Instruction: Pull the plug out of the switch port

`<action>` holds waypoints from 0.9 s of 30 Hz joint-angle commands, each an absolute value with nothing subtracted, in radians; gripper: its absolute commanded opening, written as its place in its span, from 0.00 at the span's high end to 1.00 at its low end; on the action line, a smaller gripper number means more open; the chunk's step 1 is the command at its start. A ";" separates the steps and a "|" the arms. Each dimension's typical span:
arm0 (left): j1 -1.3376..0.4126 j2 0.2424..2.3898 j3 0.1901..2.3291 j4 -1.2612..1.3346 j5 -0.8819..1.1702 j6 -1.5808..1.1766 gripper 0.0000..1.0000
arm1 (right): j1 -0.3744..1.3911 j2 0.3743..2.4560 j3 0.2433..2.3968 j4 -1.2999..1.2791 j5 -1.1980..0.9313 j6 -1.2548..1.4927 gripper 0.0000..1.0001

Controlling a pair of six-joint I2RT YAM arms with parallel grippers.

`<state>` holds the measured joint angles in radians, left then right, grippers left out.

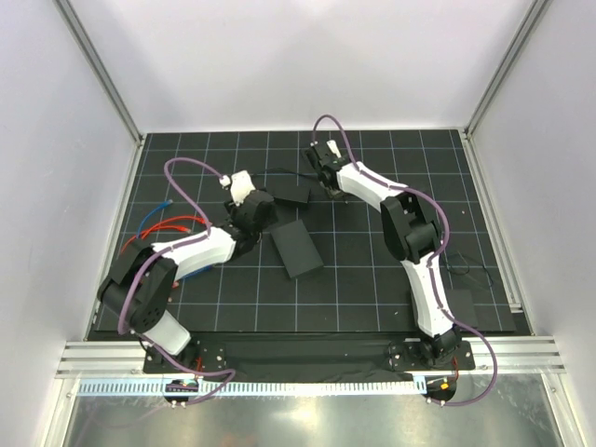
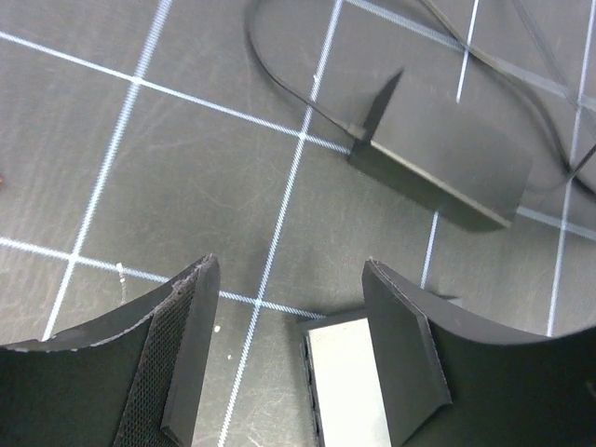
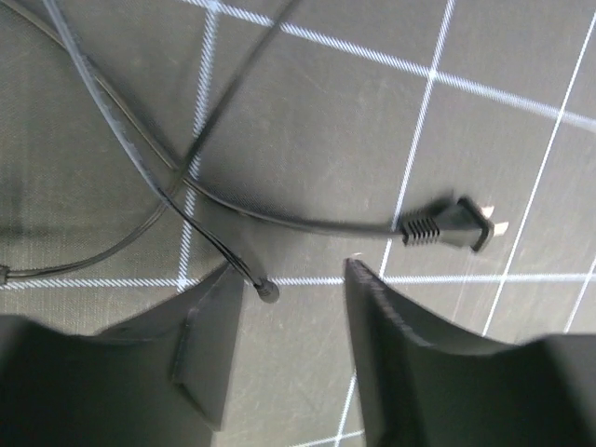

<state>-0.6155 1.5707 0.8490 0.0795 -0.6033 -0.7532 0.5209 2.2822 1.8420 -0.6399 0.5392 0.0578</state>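
The switch [image 1: 298, 248] is a flat black box lying mid-table. In the left wrist view its glossy top [image 2: 349, 382] and its row of sockets show low between my fingers. My left gripper [image 2: 291, 270] is open over the switch's end and also shows in the top view [image 1: 250, 200]. My right gripper [image 3: 292, 270] is open above the mat and also shows in the top view [image 1: 326, 172]. A small round plug [image 3: 267, 291] on a thin black cord lies loose on the mat between the right gripper's fingers, beside the left one. It is in no socket.
A black power brick [image 2: 447, 158] with a thin cord lies beyond the switch and also shows in the top view [image 1: 293, 196]. A two-prong mains plug [image 3: 452, 223] lies nearby. Red and blue cables [image 1: 158, 225] lie at the left. A thin black plate [image 1: 456, 305] is near the right base.
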 commanded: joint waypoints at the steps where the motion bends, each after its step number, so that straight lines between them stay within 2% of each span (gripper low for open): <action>1: -0.604 1.621 0.920 0.126 -0.490 -0.649 0.34 | 0.515 2.197 1.875 -0.696 0.583 0.165 0.44; 2: -0.603 1.653 0.974 0.103 -0.470 -0.631 0.36 | 0.515 2.175 1.837 -0.699 0.577 0.185 0.40; 4: -0.604 1.681 1.014 0.061 -0.425 -0.563 0.38 | 0.517 2.076 1.774 -0.706 0.539 0.250 0.39; 8: -0.601 1.729 1.095 0.023 -0.339 -0.439 0.42 | 0.525 1.840 1.474 -0.669 0.404 0.374 0.39; 11: -0.594 1.743 1.106 0.003 -0.322 -0.410 0.53 | 0.549 1.645 1.248 -0.588 0.247 0.457 0.39; 14: -0.589 1.756 1.114 0.003 -0.321 -0.396 0.53 | 0.607 1.487 1.099 -0.555 0.204 0.552 0.39; 15: -0.586 1.766 1.126 -0.033 -0.318 -0.394 0.54 | 0.630 1.459 1.066 -0.531 0.190 0.569 0.41; 18: -0.583 1.821 1.186 -0.105 -0.310 -0.382 0.56 | 0.715 1.379 0.956 -0.494 0.158 0.664 0.54; 19: -0.583 1.844 1.199 -0.118 -0.311 -0.380 0.59 | 0.748 1.362 0.928 -0.477 0.156 0.695 0.69; 22: -0.578 1.871 1.236 -0.149 -0.319 -0.385 0.61 | 0.813 1.339 0.819 -0.379 0.169 0.779 0.84; 27: -0.551 1.920 1.267 -0.158 -0.278 -0.400 0.62 | 0.876 1.466 0.712 -0.206 0.156 0.862 0.86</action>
<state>-0.5716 1.9011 1.2190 -0.1287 -0.3107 -0.4068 0.8444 1.3987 0.7364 -0.3855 0.1604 0.7616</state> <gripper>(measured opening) 0.386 0.142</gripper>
